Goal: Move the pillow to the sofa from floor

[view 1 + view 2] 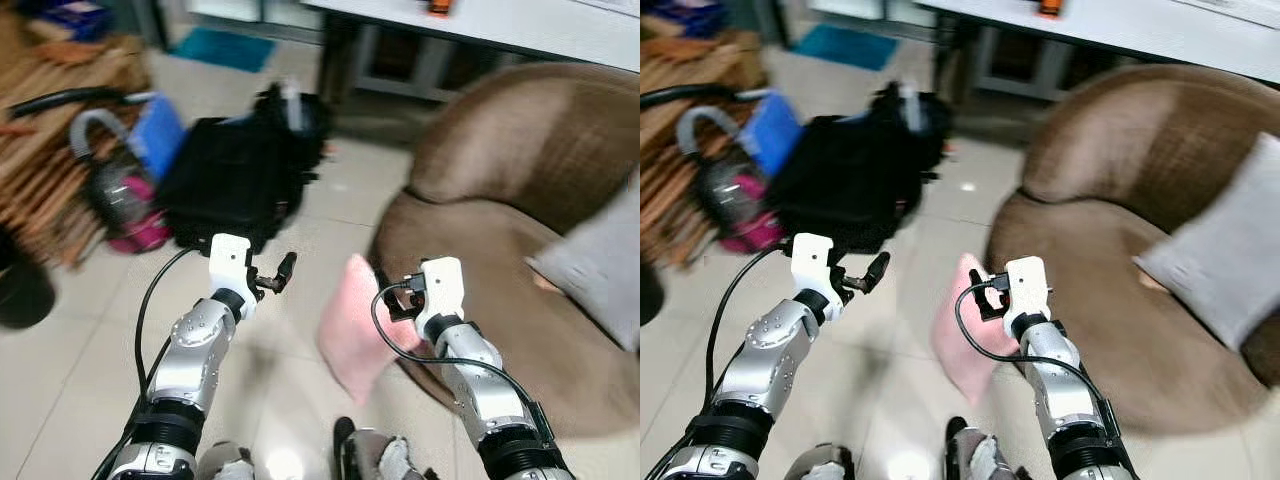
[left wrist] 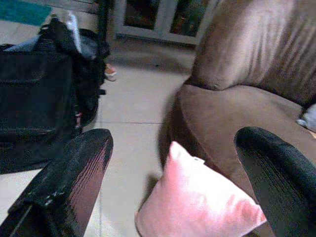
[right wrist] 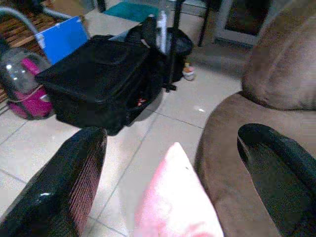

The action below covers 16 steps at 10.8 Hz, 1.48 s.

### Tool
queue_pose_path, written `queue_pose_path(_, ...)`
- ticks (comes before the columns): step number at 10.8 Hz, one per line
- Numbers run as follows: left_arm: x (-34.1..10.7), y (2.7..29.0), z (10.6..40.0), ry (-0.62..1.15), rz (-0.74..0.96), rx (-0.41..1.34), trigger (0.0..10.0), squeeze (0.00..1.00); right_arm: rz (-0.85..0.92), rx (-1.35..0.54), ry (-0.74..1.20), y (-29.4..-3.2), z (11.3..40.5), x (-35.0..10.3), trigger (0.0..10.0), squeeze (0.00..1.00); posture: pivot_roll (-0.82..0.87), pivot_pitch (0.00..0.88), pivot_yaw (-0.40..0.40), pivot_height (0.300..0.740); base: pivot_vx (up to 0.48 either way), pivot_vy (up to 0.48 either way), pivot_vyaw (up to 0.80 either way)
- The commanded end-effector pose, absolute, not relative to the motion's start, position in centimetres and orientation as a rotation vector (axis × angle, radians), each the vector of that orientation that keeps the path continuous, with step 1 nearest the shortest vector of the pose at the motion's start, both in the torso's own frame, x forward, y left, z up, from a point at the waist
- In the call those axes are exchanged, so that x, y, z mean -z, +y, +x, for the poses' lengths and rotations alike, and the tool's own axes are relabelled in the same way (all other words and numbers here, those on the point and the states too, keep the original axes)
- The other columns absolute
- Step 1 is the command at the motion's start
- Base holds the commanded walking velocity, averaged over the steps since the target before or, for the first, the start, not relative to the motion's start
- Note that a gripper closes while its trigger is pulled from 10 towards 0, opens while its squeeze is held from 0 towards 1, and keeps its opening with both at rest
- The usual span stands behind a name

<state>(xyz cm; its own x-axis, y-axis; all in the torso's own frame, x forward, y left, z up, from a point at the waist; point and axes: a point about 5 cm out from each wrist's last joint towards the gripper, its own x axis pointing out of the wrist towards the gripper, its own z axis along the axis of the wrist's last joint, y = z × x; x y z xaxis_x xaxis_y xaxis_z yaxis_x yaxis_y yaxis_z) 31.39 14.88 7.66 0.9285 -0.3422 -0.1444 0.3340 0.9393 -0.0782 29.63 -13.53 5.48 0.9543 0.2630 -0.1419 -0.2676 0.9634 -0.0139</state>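
The pink pillow (image 1: 352, 325) stands on its edge on the tiled floor (image 1: 90, 340), leaning against the front of the brown sofa (image 1: 480, 240), one corner pointing up. Both arms are raised in front of the robot, with the pillow between and just beyond them. The left gripper (image 1: 284, 272) hovers above the floor to the left of the pillow, clear of it; in the left wrist view its two black fingers (image 2: 74, 177) stand wide apart with nothing between them, and the pillow lies ahead beside the sofa's base. The right gripper (image 1: 388, 298) is close to the pillow's upper right edge, near the sofa's front; from the head views I cannot tell whether it touches the pillow. In the right wrist view its fingers (image 3: 69, 187) are likewise spread wide and empty, with the pillow's top corner rising between them further on. A grey cushion (image 1: 1225, 255) rests on the sofa seat, toward the right, tilted against the backrest. Behind the left arm a large black bag (image 1: 235, 175) sits on the floor, and left of it a pink and grey vacuum cleaner (image 1: 125, 200) with a curved hose, beside a blue board (image 3: 61, 37). A white table (image 1: 500, 25) runs along the far side behind the sofa. The head views are somewhat blurred.
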Motion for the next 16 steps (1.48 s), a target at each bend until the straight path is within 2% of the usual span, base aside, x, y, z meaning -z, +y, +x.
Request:
queue_pose_path(1,-7.32,14.47,31.12,0.168,-0.045,0.367,10.0,0.0,-0.038,-0.262,0.153,-13.64,29.43,-5.36,10.0,0.0,0.14,0.16,-0.071,0.74,0.0,0.0,-0.71)
queue_pose_path(6,-7.21,14.06,31.04,0.173,-0.031,0.387,10.0,0.0,-0.051,-0.264,0.164,-13.46,29.16,-5.24,10.0,0.0,0.13,0.168,-0.067,0.74,0.0,0.0,-0.69)
queue_pose_path(11,-7.53,13.92,31.25,0.161,-0.006,0.401,10.0,0.0,-0.074,-0.275,0.158,-13.42,29.24,-5.39,10.0,0.0,0.13,0.169,-0.068,0.74,0.0,0.0,0.0)
queue_pose_path(16,-7.38,13.57,31.07,0.166,0.028,0.433,10.0,0.0,-0.082,-0.282,0.158,-13.29,29.07,-5.34,10.0,0.0,0.13,0.171,-0.065,0.74,0.465,0.0,0.0)
